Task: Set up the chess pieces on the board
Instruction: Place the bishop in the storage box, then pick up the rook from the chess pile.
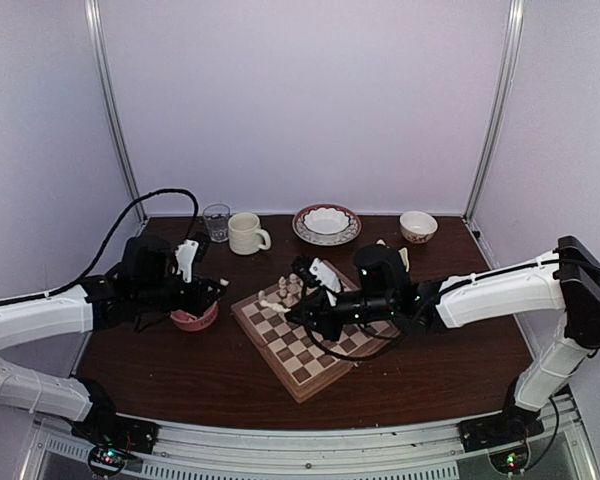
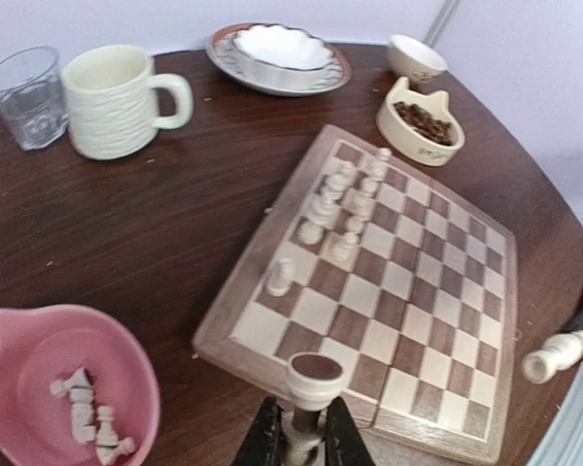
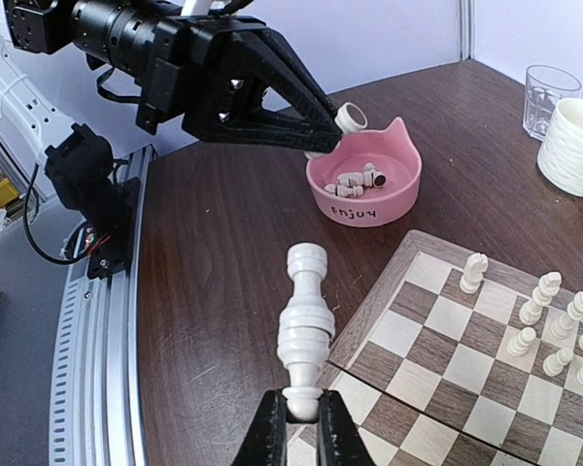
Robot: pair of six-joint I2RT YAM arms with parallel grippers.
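Observation:
The board (image 2: 408, 291) lies at the table's middle, with several cream chess pieces (image 2: 345, 204) standing along its far-left side. My left gripper (image 2: 299, 419) is shut on a cream piece (image 2: 314, 381), whose round dark-bottomed base points away, just off the board's near corner. The same left gripper (image 3: 316, 131) hovers over a pink bowl (image 3: 364, 184) that holds several loose pieces. My right gripper (image 3: 304, 406) is shut on one end of a tall cream piece (image 3: 306, 316) above the board's (image 3: 466, 388) edge. From above, the left gripper (image 1: 218, 287) is by the bowl and the right gripper (image 1: 292, 318) over the board (image 1: 300, 350).
Along the back stand a glass (image 1: 216, 220), a cream mug (image 1: 247, 233), a patterned plate with a white bowl (image 1: 326, 223) and a small bowl (image 1: 417, 226). A cat-shaped dish of brown bits (image 2: 420, 121) sits beside the board's far corner. A metal rail (image 3: 97, 320) runs along the table's near edge.

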